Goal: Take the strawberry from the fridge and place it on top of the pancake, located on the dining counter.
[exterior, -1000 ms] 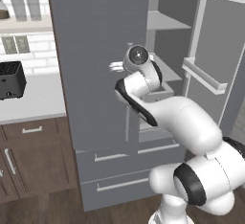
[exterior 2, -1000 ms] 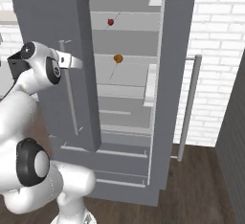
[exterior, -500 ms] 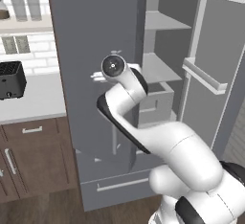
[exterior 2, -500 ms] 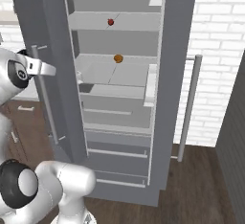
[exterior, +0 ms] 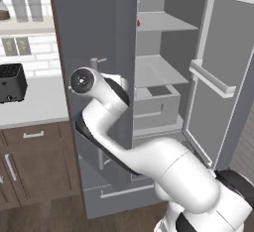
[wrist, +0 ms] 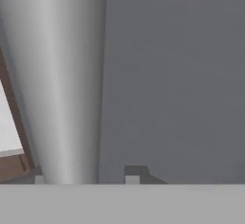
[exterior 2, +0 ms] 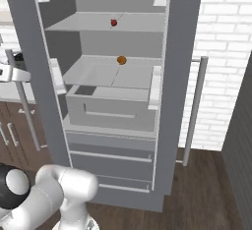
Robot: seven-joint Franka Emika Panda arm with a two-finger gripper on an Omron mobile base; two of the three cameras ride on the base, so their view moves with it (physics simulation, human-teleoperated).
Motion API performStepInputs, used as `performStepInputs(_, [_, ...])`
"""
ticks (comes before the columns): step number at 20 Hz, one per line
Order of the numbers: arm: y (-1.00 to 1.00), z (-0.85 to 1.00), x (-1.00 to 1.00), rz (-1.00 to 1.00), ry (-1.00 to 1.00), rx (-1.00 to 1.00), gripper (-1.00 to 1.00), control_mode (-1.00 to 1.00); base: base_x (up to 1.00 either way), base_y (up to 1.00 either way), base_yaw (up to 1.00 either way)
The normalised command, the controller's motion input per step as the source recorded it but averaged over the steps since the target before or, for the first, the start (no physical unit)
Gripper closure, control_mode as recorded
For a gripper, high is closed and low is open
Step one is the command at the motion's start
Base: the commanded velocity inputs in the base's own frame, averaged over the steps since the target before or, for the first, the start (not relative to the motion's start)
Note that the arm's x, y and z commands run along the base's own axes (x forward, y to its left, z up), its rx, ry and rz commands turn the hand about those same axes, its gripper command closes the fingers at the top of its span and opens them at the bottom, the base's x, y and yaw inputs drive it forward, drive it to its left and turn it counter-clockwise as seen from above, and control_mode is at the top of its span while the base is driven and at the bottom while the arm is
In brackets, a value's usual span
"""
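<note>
I've got the tall matte grey fridge (exterior 2: pixel 118 96) in front of me with both doors swung wide, the pale grey shelves and the drawers below in plain sight. From the right base view the tiny rounded red strawberry (exterior 2: pixel 113 22) sits on the upper shelf, towards the front, near the middle. One shelf down, a small orange-brown lump (exterior 2: pixel 121 60) rests at the back, almost directly beneath the strawberry in this view and well apart from it. Under that shelf is a pale grey box drawer (exterior 2: pixel 110 106), with two flat drawer fronts lower down.

In the left base view the white arm bends up from the lower right and its wrist sits against the outer face of the left fridge door (exterior: pixel 94 77), by the long vertical bar handle (exterior: pixel 93 67). The strawberry (exterior: pixel 138 23) just peeks past the door's edge as a red speck on the upper shelf. To the left of the door there's a black toaster (exterior: pixel 12 82) on a narrow white counter (exterior: pixel 34 108) over brown wood cabinets.

In the hand view I'm looking along the grey door face with the rounded pale grey bar of the handle (wrist: pixel 62 84) close beside the camera. The gripper's fingertips are not clear to me in any picture, so I cannot tell whether the pincer is released or clenched
</note>
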Motion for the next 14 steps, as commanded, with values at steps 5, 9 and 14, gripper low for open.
performStepInputs(5, [0.12, -0.02, -0.06, -0.05, 0.00, 0.00, -1.00, -1.00, 0.00, 0.00, 0.00])
performStepInputs(9, [0.26, -0.21, -0.01, -0.10, -0.03, 0.00, -1.00, -1.00, 0.00, 0.00, 0.00])
performStepInputs(14, [0.22, -0.19, -0.04, -0.13, -0.03, 0.00, -1.00, -1.00, 0.00, 0.00, 0.00])
